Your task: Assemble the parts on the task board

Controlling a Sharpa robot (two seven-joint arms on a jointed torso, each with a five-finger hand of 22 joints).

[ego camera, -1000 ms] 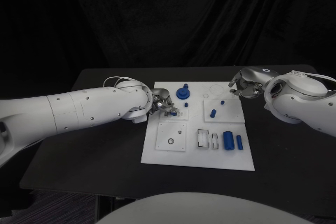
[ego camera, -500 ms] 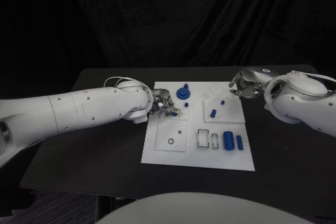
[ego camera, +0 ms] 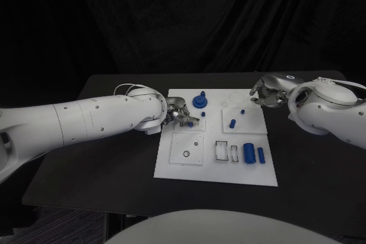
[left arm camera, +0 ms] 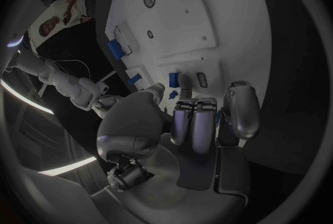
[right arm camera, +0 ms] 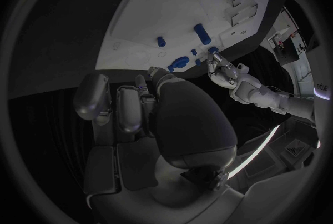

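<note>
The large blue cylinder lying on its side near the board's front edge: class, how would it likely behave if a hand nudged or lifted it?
The large blue cylinder lies on its side on the white task board, so a sideways nudge would probably roll it. It looks like smooth, rigid plastic: likely stiff, fairly light, possibly slippery for silver fingers.

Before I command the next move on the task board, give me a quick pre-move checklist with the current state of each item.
1. Left hand over the task board, at the small raised plate with a small blue part: ok.
2. Left hand's hold on that part: cannot tell, fingers hide the contact.
3. Right hand off the board's far right corner, fingers curled in, nothing visibly held: ok.
4. Large blue cylinder and thin blue pin lying apart from both hands: ok.
5. Blue round knob piece standing upright at the far edge: ok.
</note>
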